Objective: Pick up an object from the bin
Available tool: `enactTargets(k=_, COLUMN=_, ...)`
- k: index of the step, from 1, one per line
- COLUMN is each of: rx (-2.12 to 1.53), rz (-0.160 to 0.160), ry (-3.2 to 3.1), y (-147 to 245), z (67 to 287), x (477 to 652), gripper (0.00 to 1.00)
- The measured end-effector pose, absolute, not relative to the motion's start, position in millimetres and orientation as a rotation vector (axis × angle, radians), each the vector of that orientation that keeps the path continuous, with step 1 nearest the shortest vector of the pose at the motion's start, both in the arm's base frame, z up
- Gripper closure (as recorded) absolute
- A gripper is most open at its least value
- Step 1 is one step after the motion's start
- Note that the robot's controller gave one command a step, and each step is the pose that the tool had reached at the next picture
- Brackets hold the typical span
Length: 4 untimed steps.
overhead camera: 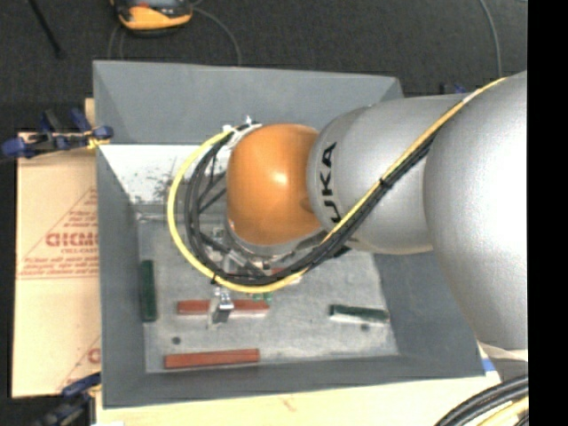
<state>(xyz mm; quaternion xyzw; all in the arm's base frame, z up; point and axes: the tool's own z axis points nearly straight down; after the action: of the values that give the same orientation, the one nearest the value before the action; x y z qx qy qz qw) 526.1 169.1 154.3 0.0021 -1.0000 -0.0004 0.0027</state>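
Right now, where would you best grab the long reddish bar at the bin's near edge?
The reddish bar lies flat, long and thin, so probably pinch its middle across the narrow width, coming straight down; the bin wall beside it crowds a sideways approach.

Hand [219,312] over short red bar [190,308]

Big silver-grey arm [426,176], smooth rounded links, with black lettering [325,183] on it, reading "UKA" from here, the first letter probably hidden. A glossy orange cover [271,185] domes the wrist. A yellow cable [177,207] loops round its 9 o'clock side, black cables [202,193] bundled alongside. At the dome's 6 o'clock, the gripper [220,311]: small, pale metal.
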Motion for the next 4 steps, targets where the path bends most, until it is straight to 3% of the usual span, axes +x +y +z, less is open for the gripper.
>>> enactTargets(k=2, rx=0.005, rz=-0.004, ry=-3.144, y=168, z=158, x=528.3, gripper=0.00)
enactTargets(k=3, rx=0.101, rz=0.004, ry=-3.139, y=154, z=118, x=534.1, gripper=0.00)
enactTargets(k=4, rx=0.461, rz=0.001, ry=-3.101, y=167, z=79, x=530.8, gripper=1.00)
